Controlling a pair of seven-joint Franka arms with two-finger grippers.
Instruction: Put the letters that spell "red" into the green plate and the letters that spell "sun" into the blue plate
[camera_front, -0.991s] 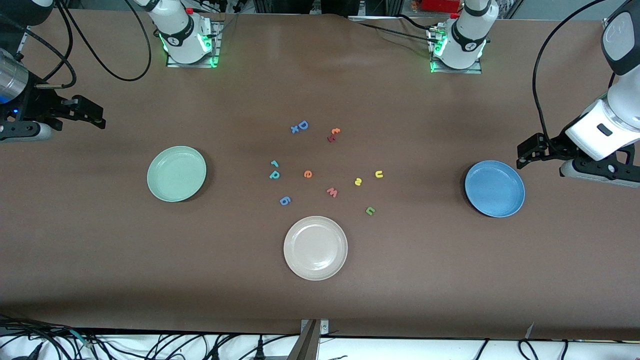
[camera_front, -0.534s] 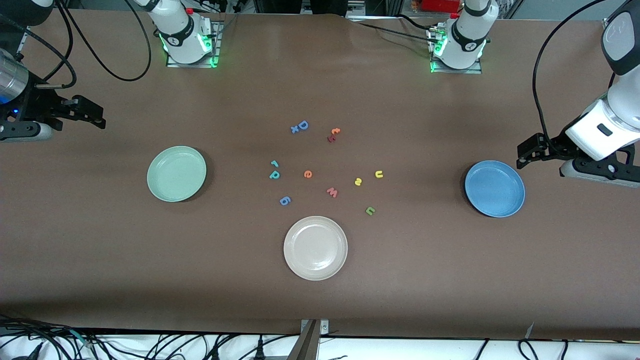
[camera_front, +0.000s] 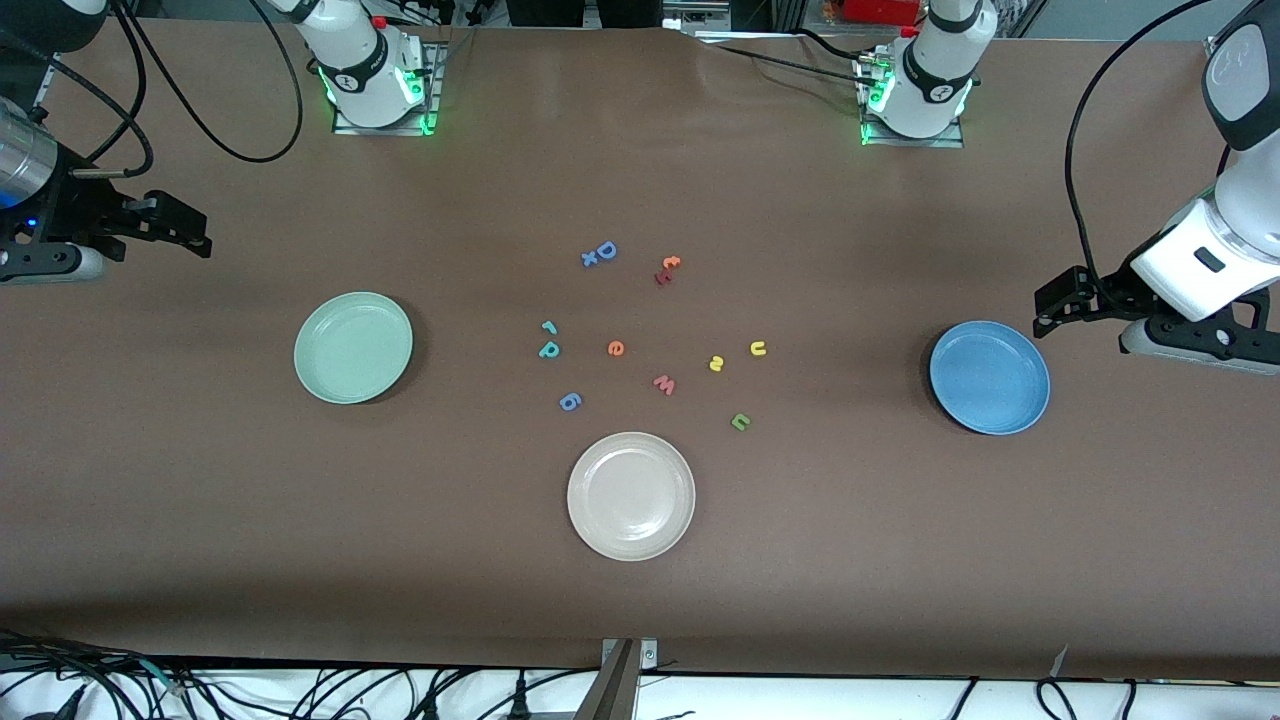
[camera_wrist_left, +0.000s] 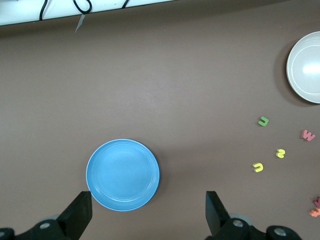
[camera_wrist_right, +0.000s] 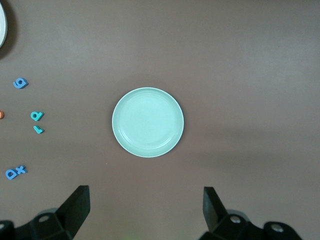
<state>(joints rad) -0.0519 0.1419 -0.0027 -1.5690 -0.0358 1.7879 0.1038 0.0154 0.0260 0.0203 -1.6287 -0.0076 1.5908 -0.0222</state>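
Letters for "red", teal r (camera_front: 548, 326), teal d (camera_front: 549, 349), orange e (camera_front: 616, 348), lie mid-frame, all outside green plate (camera_front: 352, 347). "Sun" letters, s (camera_front: 716, 364), u (camera_front: 758, 348), n (camera_front: 740, 421), sit short of blue plate (camera_front: 989, 377). Right gripper (camera_front: 190, 232), upper left of frame, and left gripper (camera_front: 1052, 305), frame's right edge: jaws wide, empty. Descend squarely over one letter, clear of neighbours.

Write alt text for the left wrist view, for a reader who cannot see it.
Seen from above, the empty blue plate lies on a brown table, framed by the open left gripper. Off to one side lie a green "n", a yellow "s" and a yellow "u", with a cream-white plate at the edge.
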